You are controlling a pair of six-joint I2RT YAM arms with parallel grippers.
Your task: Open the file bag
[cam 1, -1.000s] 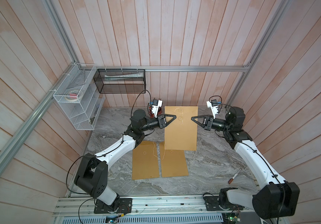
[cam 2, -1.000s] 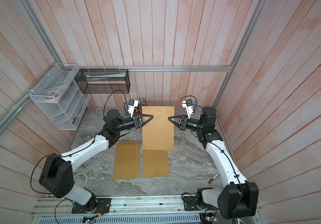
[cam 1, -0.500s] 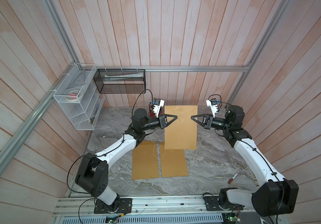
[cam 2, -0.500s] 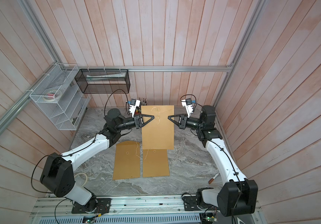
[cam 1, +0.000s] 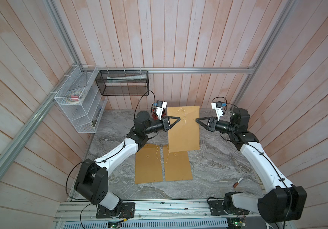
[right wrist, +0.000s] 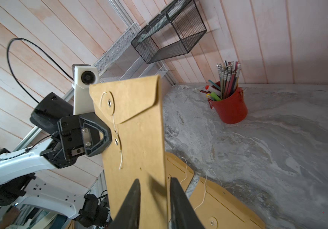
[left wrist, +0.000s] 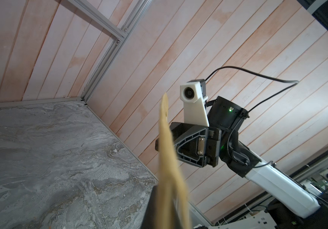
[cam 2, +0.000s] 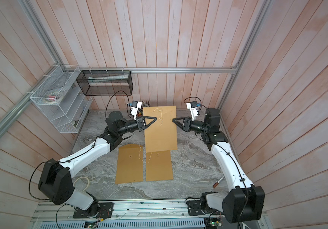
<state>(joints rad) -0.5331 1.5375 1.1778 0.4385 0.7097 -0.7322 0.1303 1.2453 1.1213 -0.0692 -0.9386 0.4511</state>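
Both my arms rise from the base rail and bend inward at the elbows. The wrists are turned so the two tools point at each other, raised and about level. My left tool (cam 1: 178, 118) is clamped tight on the file bag (cam 1: 184, 136), reaching in from one side edge. My right tool (cam 1: 197, 120) sits at the opposite edge, jaws parted, with one of its fingers (right wrist: 134, 198) on each side of that edge.

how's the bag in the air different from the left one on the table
The held bag stands upright in the left gripper; the left table bag lies flat. The held bag's flap is folded shut; the table bag's flap lies open. Both are brown, with button and string.
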